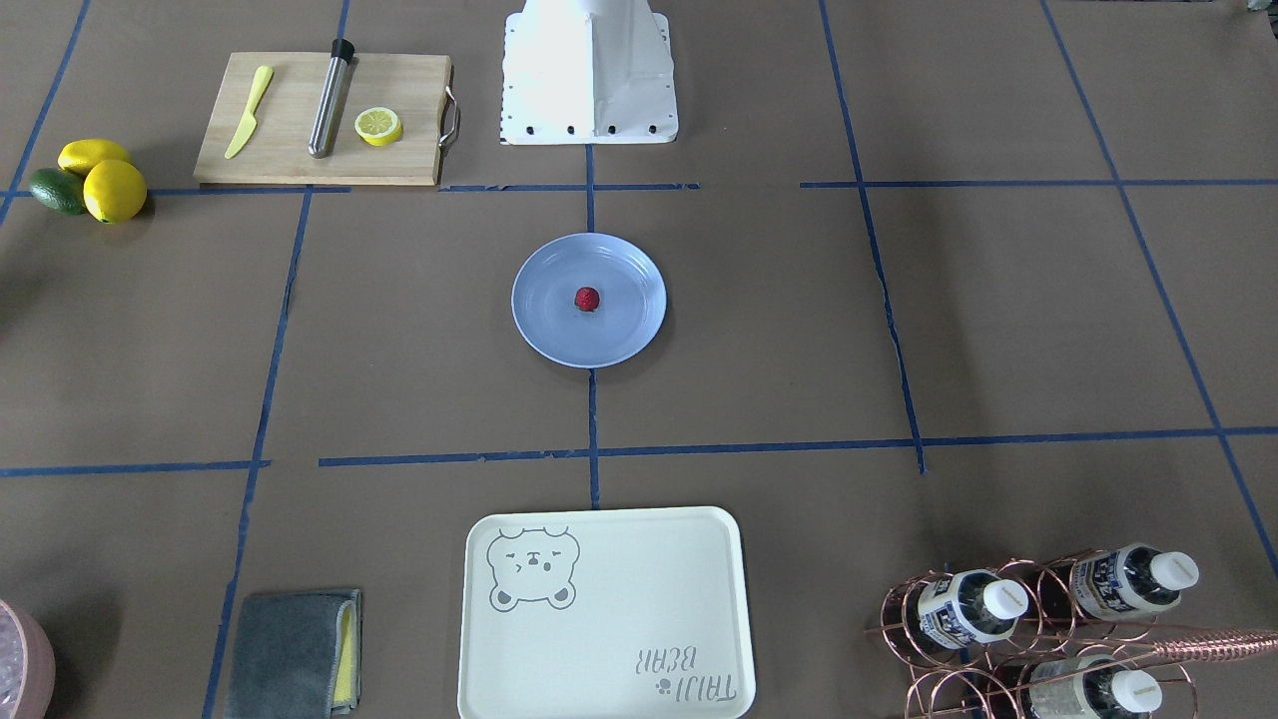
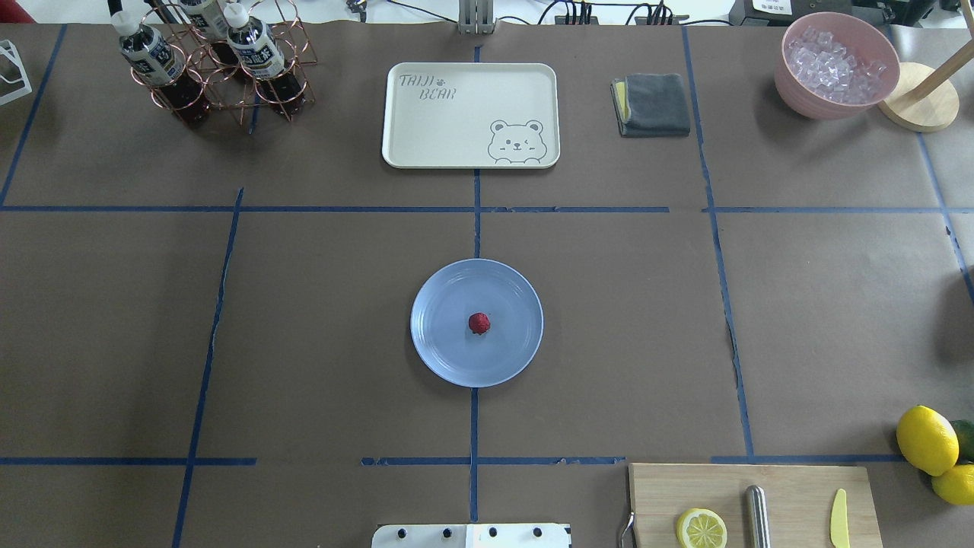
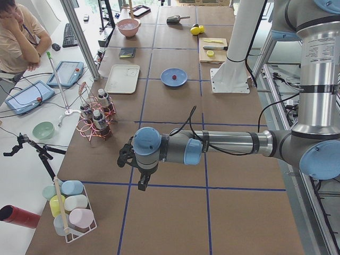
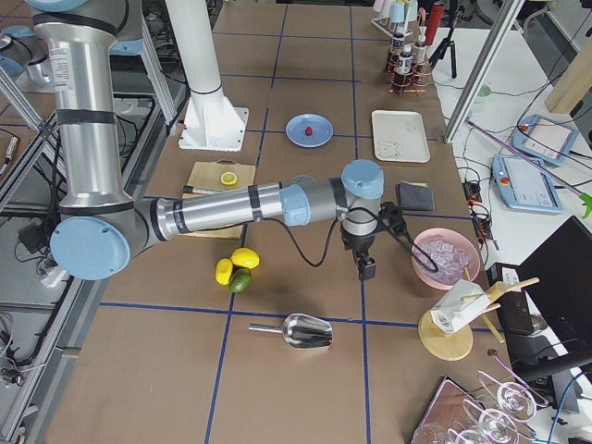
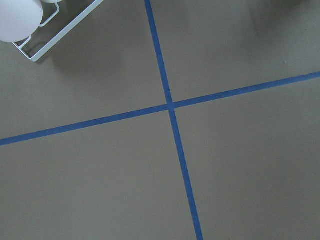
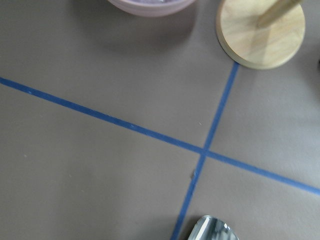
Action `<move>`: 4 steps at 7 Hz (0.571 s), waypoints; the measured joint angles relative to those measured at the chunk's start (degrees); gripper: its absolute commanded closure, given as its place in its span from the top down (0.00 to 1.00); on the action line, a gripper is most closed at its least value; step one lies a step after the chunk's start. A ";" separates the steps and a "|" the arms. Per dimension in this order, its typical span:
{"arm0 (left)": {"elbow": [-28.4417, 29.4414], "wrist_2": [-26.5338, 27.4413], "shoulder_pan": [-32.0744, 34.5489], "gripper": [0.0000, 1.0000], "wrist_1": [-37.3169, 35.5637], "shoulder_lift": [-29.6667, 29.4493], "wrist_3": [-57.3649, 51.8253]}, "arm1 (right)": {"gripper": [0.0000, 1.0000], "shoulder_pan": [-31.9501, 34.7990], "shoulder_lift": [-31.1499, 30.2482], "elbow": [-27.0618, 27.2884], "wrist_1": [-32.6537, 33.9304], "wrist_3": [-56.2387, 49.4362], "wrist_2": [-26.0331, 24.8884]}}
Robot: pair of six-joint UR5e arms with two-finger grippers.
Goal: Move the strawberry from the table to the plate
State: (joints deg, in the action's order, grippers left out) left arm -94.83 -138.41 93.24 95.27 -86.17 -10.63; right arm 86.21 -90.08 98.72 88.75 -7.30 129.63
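The strawberry (image 1: 587,299) (image 2: 479,323) is a small dark-red berry lying in the middle of the light-blue plate (image 1: 544,335) (image 2: 445,354), which sits at the centre of the brown table (image 1: 799,330). Neither arm is near it. My left gripper (image 3: 142,183) hangs over bare table at the robot's far left end, and it appears only in the exterior left view. My right gripper (image 4: 368,269) hangs at the far right end beside the pink ice bowl (image 4: 446,256), seen only in the exterior right view. Both are open. The wrist views show mostly table and tape lines.
A cream bear tray (image 2: 470,114), a grey cloth (image 2: 653,104) and a copper bottle rack (image 2: 217,65) line the far side. The cutting board (image 1: 324,118) holds a lemon half, a knife and a metal rod. Lemons and a lime (image 1: 90,180) lie beside it. A metal scoop (image 4: 301,330) lies nearby.
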 measured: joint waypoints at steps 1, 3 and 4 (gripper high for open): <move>-0.24 0.00 0.01 1.00 0.06 0.08 0.00 | 1.00 2.99 -3.43 -0.52 -0.51 -0.78 0.05; -0.32 0.06 0.01 1.00 -0.03 0.34 0.00 | 1.00 5.47 -6.50 -1.67 -1.37 -1.27 0.44; -0.43 0.07 0.01 1.00 -0.05 0.78 0.00 | 1.00 5.70 -6.82 -2.04 -1.49 -1.22 0.50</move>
State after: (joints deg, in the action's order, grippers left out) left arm -95.27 -138.34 93.25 95.23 -85.39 -10.64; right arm 91.92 -96.90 96.68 87.26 -8.52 130.14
